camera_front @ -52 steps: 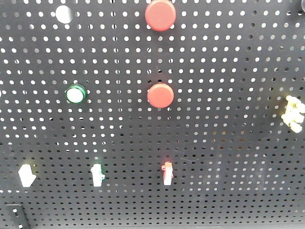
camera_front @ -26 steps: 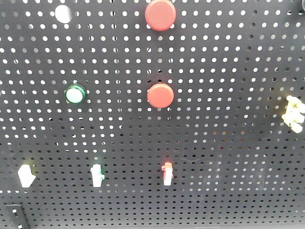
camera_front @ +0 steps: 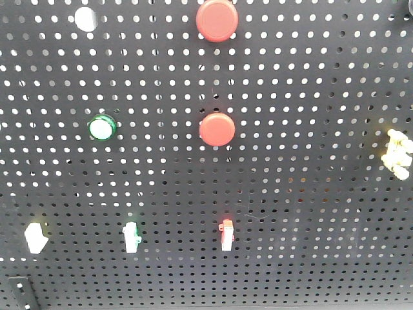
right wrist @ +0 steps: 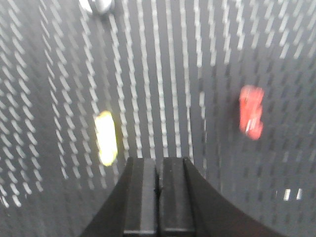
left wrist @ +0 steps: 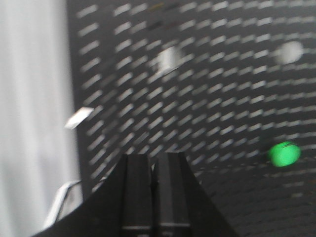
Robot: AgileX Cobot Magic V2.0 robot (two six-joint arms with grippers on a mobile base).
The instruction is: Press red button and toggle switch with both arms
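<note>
We see left claw (left wrist: pixel 153 165) pressed together, green button (left wrist: pixel 284 153) lower right; right claw (right wrist: pixel 158 168) pressed together, yellow blur (right wrist: pixel 105 137) left, red blur (right wrist: pixel 251 118) upper right; pegboard (camera_front: pixel 310 194) behind.

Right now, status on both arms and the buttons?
Jaws shut and empty on left gripper and right gripper. Both clear of the pegboard. Untouched: lower red button, red-tipped toggle switch. Nothing blocking.

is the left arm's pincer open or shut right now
Shut. The left pincer has its black fingers pressed together, with only a thin seam between them and nothing held.
</note>
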